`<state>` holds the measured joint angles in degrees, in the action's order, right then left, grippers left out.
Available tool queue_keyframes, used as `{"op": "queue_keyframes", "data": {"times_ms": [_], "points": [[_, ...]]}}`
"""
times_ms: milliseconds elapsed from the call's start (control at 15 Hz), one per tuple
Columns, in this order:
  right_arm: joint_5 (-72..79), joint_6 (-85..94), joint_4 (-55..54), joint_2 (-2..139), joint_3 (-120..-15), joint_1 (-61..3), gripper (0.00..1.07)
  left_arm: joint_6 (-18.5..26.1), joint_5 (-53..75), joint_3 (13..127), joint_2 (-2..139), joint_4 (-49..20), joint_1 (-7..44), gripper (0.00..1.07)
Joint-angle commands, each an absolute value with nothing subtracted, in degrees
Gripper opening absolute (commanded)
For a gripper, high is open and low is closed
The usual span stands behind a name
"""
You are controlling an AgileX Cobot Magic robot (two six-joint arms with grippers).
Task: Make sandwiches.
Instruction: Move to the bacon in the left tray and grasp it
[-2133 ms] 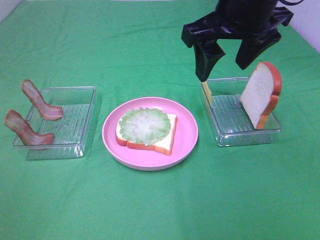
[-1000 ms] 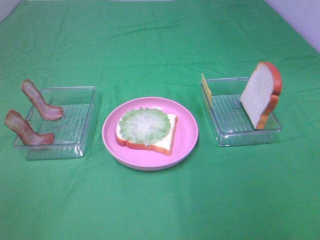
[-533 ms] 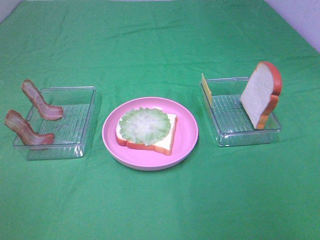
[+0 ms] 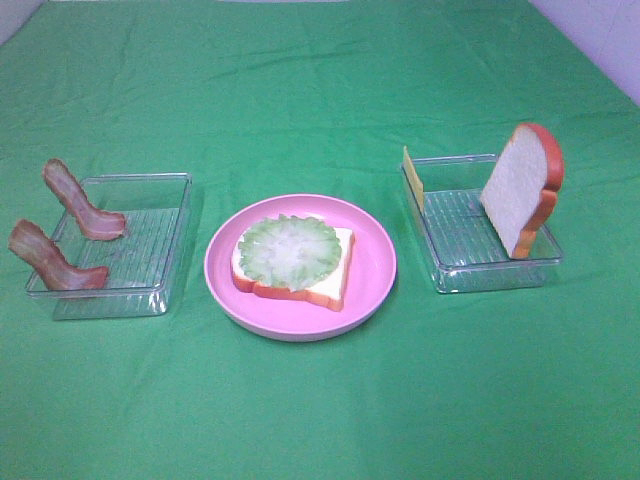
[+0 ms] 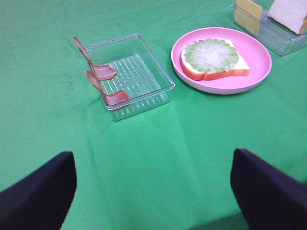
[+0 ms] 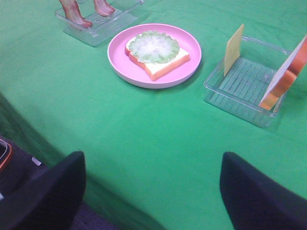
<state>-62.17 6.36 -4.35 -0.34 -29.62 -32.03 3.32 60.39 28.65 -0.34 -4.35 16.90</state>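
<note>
Bread (image 4: 335, 272) lies flat on the pink plate (image 4: 378, 262), midway between the left and right edges of the tabletop (image 4: 320, 420), with lettuce (image 4: 290, 250) centred on it. The sandwich stands at two layers, so I judge a filling comes next. Slightly farther back, a clear tray (image 4: 150, 240) toward the left edge props two bacon strips (image 4: 85, 215) against its outer wall. Another tray (image 4: 465, 250) toward the right edge holds cheese (image 4: 412, 178) on edge at its far inner corner and a second slice (image 4: 515, 195) leaning on the outer wall. These pieces stand up, so pinch one from above across its thin faces, then lay it flat over the lettuce. Left fingers (image 5: 41, 194) and right fingers (image 6: 48, 191) are spread wide, empty, touching nothing, well apart from every piece.
</note>
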Motion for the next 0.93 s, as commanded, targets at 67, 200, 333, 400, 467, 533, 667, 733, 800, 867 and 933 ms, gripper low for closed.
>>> {"op": "queue_keyframes", "data": {"times_ms": [67,200,333,400,467,533,667,733,800,867,933], "points": [[-60.91,6.99,-4.30,-1.03,-28.93,-32.09,0.74,-0.74,59.24,29.11,2.35,-3.55,17.19,0.81],[-60.91,6.93,-4.30,-1.03,-28.93,-32.09,0.74,-8.59,53.74,31.86,9.97,-2.01,17.19,0.81],[-60.91,6.93,-4.30,-1.03,-28.93,-32.09,0.74,-14.95,51.22,35.29,18.96,1.66,17.19,0.80],[-60.91,6.93,-4.30,-1.03,-28.93,-32.09,0.74,-18.74,51.62,37.76,24.01,3.78,17.19,0.80],[-60.91,6.93,-4.30,-1.03,-28.93,-32.09,0.74,-20.80,52.08,39.08,26.93,4.81,17.19,0.80],[-60.91,6.93,-4.30,-1.03,-28.93,-32.09,0.74,-23.78,53.00,41.60,32.89,6.07,17.19,0.80],[-60.91,6.93,-4.30,-1.03,-28.93,-32.09,0.74,-24.64,55.81,47.21,44.58,8.02,17.19,0.79],[-60.91,6.93,-4.30,-1.03,-28.93,-32.09,0.74,-24.64,57.58,49.90,50.02,7.96,17.19,0.78],[-60.91,6.93,-4.30,-1.03,-28.93,-32.09,0.74,-24.64,59.07,52.71,55.63,7.96,17.19,0.78],[-60.91,6.93,-4.30,-1.03,-28.93,-32.09,0.74,-24.64,60.10,55.00,61.54,8.31,17.19,0.78],[-60.91,6.93,-4.30,-1.03,-28.93,-32.09,0.74,-24.64,60.91,57.18,66.69,8.77,17.19,0.78]]}}
